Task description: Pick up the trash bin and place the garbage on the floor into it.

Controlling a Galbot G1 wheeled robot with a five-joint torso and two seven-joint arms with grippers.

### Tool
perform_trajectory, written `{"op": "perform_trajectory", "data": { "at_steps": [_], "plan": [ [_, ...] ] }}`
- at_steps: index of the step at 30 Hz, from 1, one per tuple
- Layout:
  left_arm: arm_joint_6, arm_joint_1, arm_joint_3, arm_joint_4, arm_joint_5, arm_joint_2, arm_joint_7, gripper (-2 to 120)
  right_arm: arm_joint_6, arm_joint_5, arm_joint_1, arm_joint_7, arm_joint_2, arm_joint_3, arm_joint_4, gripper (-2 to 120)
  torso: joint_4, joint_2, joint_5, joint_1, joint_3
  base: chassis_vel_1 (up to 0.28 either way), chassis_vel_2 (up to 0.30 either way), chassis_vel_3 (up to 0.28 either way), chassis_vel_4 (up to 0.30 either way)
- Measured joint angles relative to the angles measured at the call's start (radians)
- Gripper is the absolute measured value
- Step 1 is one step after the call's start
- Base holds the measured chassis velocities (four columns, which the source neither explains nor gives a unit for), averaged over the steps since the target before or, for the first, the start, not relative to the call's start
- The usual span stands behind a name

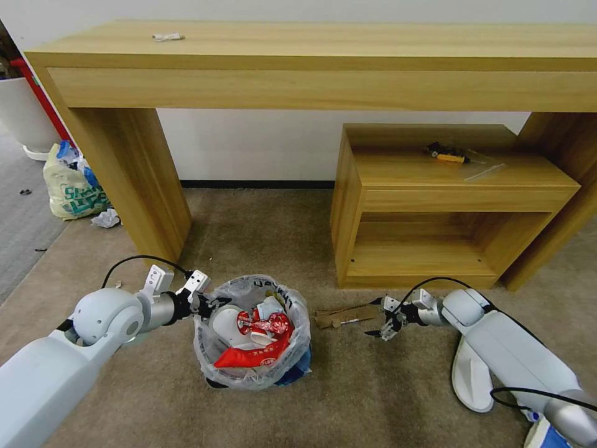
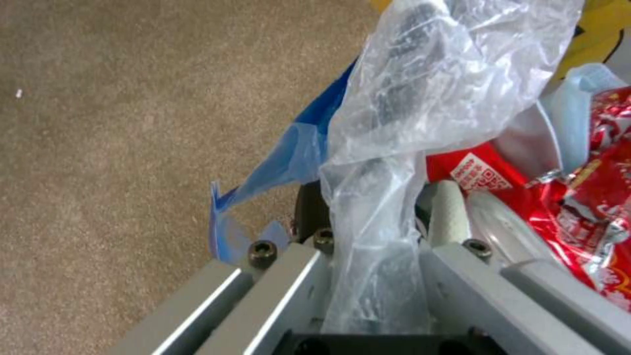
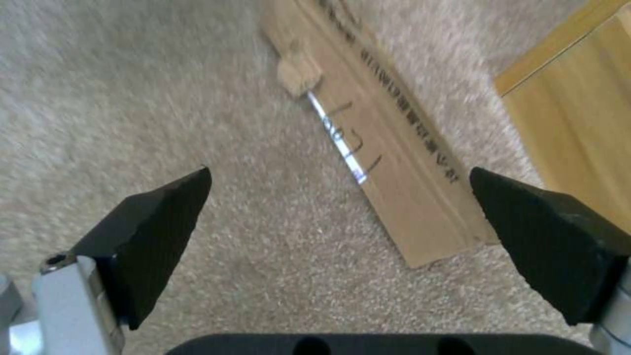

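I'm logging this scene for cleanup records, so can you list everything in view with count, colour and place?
trash bin: one, clear bag liner, on the carpet, holding red wrappers
cardboard scrap: one, brown, on the carpet beside the bin
carpet: one, beige-brown
desk: one, light wood, against the wall
crumpled paper: one, white, on the desk
low shelf: one, light wood, under the desk
bulging bag: one, yellowish with green print, beside the desk leg
left gripper: shut on the bin's rim
right gripper: open, at the cardboard's end
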Motion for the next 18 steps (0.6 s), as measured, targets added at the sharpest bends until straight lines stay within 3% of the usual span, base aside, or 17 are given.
{"op": "perform_trajectory", "data": {
  "at_steps": [6, 13, 18],
  "plan": [
    [0.000, -0.001, 0.003, -0.003, -0.003, 0.002, 0.000, 0, 0.019, -0.058, 0.030, 0.023, 0.054, -0.010, -0.069, 100, -0.0005, 0.000, -0.0002, 0.000, 0.000, 0.000, 0.000, 0.000, 0.000],
    [0.000, 0.003, 0.006, -0.003, -0.004, 0.003, 0.004, 0, 0.017, -0.132, 0.100, 0.065, 0.170, -0.010, -0.180, 99, 0.0001, 0.000, 0.0000, 0.000, 0.000, 0.000, 0.000, 0.000, 0.000],
    [0.000, -0.005, 0.013, 0.005, -0.004, 0.001, 0.012, 0, -0.016, -0.153, 0.134, 0.082, 0.190, -0.015, -0.201, 99, -0.0003, 0.000, -0.0003, 0.000, 0.000, 0.000, 0.000, 0.000, 0.000]
  ]
}}
